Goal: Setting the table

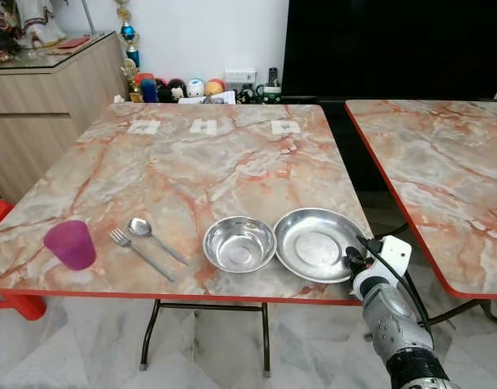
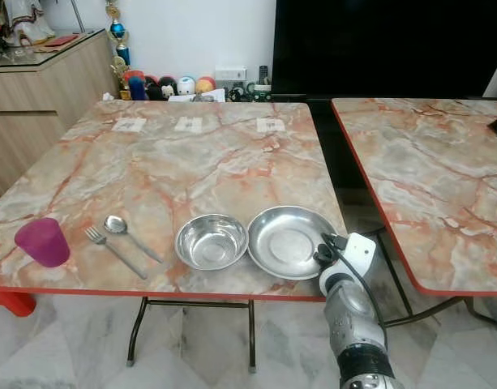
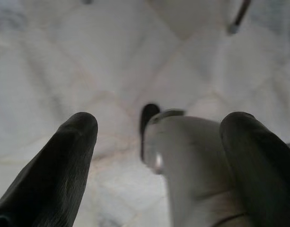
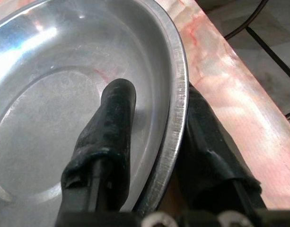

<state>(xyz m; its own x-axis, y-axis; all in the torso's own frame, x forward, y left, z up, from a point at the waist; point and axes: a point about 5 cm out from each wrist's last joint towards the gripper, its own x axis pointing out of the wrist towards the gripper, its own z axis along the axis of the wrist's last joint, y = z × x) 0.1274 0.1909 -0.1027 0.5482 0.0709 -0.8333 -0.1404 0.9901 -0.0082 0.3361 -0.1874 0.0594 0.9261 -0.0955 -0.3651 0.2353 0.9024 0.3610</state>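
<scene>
Leftmost on the marbled counter (image 1: 191, 170), near its front edge, a purple cup (image 1: 70, 244) standing upright; just beside it a fork (image 1: 139, 254) and a spoon (image 1: 155, 238) lying side by side, angled, close but apart. Then a steel bowl (image 1: 239, 243), its rim touching or nearly touching a shallow steel plate (image 1: 317, 244) at the front right corner. At the plate's near-right rim, the right gripper (image 4: 154, 137), fingers (image 4: 109, 127) pinched on the rim, one inside the dish, the other beneath its outer edge against the counter. Further right, a second marbled counter (image 1: 443, 170) set apart. Down below, the left gripper (image 3: 166, 156) hanging over pale floor tiles (image 3: 64, 61), fingers spread.
</scene>
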